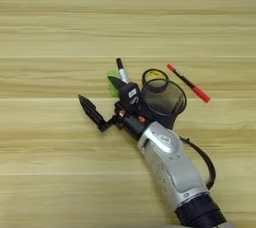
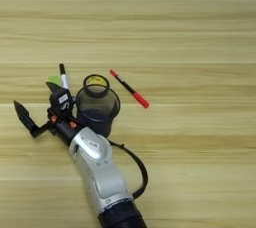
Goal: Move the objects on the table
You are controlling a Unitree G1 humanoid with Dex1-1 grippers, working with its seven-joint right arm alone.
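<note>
My right gripper (image 1: pixel 101 95) is open, its two black fingers spread wide over the bare table (image 1: pixel 50 32), with nothing between them. The far finger (image 1: pixel 118 84) lies across a green block (image 1: pixel 112 76) and partly hides it. A white black-capped marker (image 1: pixel 121 71) lies just behind that finger. Right of the gripper stands a black mesh pen cup (image 1: pixel 164 99), close against the wrist. A black tape roll with a yellow core (image 1: pixel 154 75) sits right behind the cup. A thin red-capped pen (image 1: pixel 188 83) lies slanted to the cup's right.
The silver forearm (image 1: pixel 172 164) comes in from the bottom edge, with a black cable (image 1: pixel 207 162) looping off its right side. Broad open wood stretches to the left, at the back and to the right (image 2: pixel 200 147).
</note>
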